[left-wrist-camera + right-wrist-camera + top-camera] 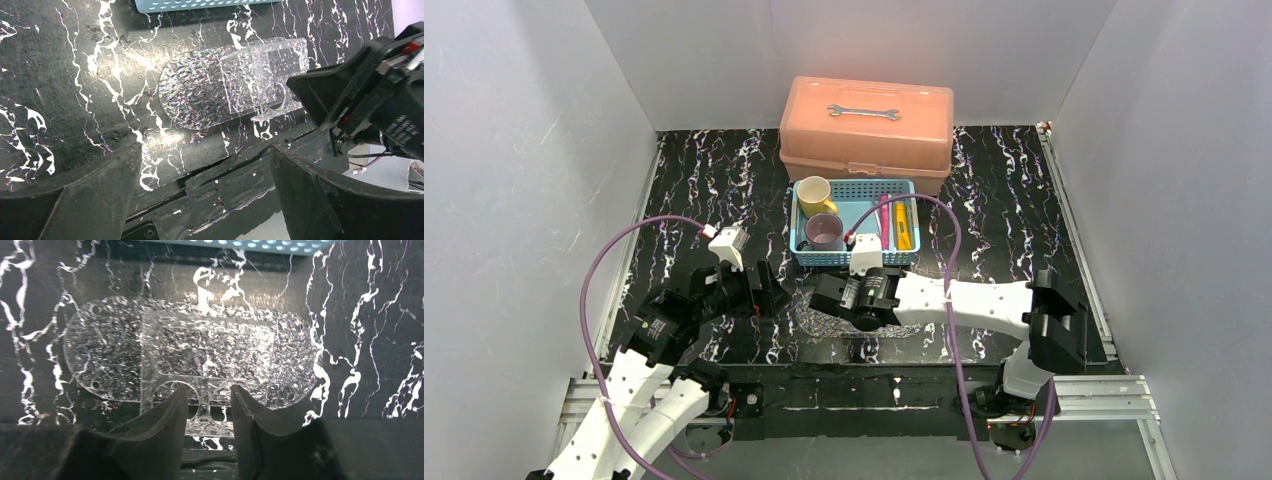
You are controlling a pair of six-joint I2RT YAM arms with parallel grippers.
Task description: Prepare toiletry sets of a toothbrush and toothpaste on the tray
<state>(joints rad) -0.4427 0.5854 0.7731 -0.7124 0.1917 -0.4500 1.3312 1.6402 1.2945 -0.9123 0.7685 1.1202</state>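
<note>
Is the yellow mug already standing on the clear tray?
No, the yellow mug stands inside the light-blue basket, beside the purple mug.

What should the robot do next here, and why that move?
Probably draw the right arm's fingers back from the clear tray and reach into the light-blue basket for the magenta tube: the tray holds only a clear stand yet; that tube and the yellow tube lie in the basket.
</note>
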